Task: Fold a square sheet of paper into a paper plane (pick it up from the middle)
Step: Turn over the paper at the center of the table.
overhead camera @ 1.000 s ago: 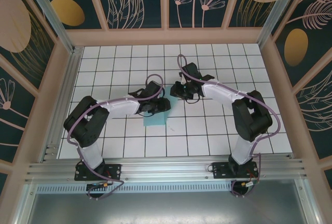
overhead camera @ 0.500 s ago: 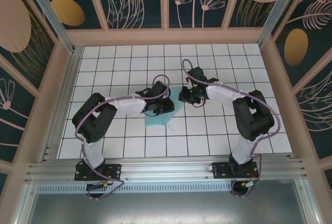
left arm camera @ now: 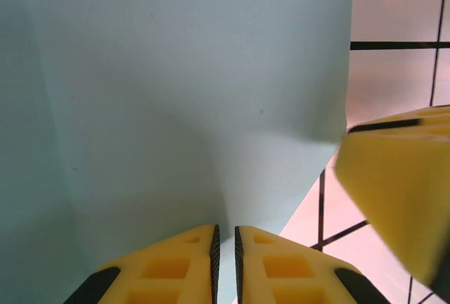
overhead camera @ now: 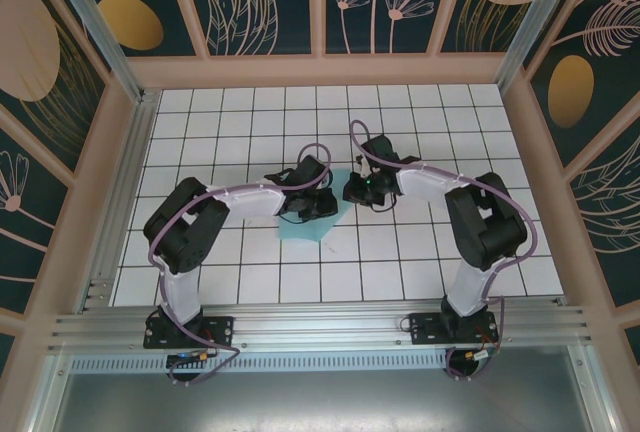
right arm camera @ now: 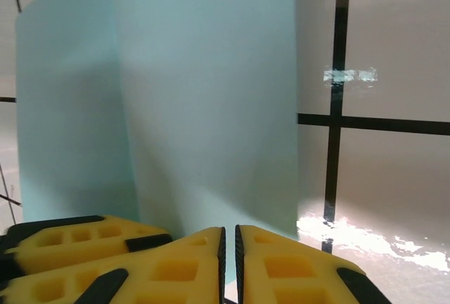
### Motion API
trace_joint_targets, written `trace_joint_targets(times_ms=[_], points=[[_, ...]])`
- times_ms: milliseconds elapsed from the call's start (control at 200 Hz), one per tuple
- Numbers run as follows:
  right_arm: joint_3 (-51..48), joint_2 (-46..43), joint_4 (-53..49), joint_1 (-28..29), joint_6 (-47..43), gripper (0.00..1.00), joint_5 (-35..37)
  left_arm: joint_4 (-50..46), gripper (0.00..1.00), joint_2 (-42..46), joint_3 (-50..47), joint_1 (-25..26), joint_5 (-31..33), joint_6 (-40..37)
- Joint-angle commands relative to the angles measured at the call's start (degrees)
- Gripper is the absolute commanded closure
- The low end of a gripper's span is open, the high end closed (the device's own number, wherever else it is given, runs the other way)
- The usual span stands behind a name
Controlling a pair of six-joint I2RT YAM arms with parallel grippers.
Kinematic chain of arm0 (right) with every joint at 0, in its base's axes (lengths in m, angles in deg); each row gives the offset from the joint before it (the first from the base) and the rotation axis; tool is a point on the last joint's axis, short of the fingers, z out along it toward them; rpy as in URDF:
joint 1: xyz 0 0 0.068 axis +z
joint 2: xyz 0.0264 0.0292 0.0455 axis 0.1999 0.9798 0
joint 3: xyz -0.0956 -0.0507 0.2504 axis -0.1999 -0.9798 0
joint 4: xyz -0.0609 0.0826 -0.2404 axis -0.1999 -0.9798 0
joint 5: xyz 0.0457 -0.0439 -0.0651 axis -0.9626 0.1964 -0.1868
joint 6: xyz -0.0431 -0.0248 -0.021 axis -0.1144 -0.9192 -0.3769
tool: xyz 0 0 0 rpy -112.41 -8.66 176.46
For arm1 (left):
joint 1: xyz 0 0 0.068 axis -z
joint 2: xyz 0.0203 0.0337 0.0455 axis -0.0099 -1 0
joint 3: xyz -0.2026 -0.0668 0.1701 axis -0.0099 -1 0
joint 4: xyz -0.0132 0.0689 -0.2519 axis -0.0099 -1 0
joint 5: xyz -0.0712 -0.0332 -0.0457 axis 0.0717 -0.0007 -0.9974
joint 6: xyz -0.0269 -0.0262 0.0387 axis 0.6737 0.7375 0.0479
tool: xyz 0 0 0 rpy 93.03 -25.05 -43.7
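Both arms are closing in since a second ago: left tool [left arm camera: 225,230] and right tool [right arm camera: 228,230] are pinching the square sheet of paper [overhead camera: 303,229] side by side, its middle rising at the centre of the counter [overhead camera: 420,252].

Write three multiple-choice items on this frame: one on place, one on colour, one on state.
1. Where on the table is the square sheet of paper? A. far-left corner B. middle tiles C. right edge
2. What colour are the fingers of the left gripper? A. yellow B. red C. white
3. The left gripper is: A. wide open B. shut on the sheet C. shut on nothing
Answers: 1 B, the top view shows it on the centre tiles; 2 A, the left wrist view shows yellow; 3 B, paper runs into the slit between them.
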State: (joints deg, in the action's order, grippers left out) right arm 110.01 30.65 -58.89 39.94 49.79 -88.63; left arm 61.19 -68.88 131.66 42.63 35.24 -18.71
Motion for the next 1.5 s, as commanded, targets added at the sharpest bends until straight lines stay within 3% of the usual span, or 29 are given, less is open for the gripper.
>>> trace_joint_targets(times_ms=[0, 325, 460, 595, 801, 1096, 1381, 1496], points=[[-1.7, 2.1, 0.8, -0.5, -0.7, 0.84, -1.1, -0.1, 0.82, 4.9, -0.9, 0.0, 0.7, 1.0], [-2.9, 3.9, 0.6, -0.6, -0.8, 0.84, 0.7, 0.6, 0.75, 15.1, -9.4, -4.1, 3.0, 4.0], [-2.8, 4.3, 0.5, -0.6, -0.7, 0.83, 1.1, 2.6, 0.56, 23.8, -20.1, -8.5, 3.7, 7.6], [-2.5, 4.8, 0.4, -0.6, -0.9, 0.83, 0.8, 5.1, 0.33, 29.6, -27.9, -9.5, 2.4, 10.6], [-2.1, 5.0, 0.0, -0.6, -1.1, 0.83, 0.7, 11.3, 0.22, 29.8, -33.5, -9.6, -0.8, 12.9], [-2.4, 4.7, 0.3, -0.6, -0.8, 0.84, 0.1, 30.7, 0.29, 26.8, -32.0, -8.7, -14.0, 12.9], [-2.9, 3.8, 1.4, -1.2, -0.4, 0.84, -1.3, 24.3, 0.65, 20.1, -24.3, -7.6, -13.6, 6.7], [-2.9, 3.6, 1.4, -1.5, -0.5, 0.84, -1.6, 23.5, 0.70, 18.9, -22.8, -7.6, -14.5, 4.1]])
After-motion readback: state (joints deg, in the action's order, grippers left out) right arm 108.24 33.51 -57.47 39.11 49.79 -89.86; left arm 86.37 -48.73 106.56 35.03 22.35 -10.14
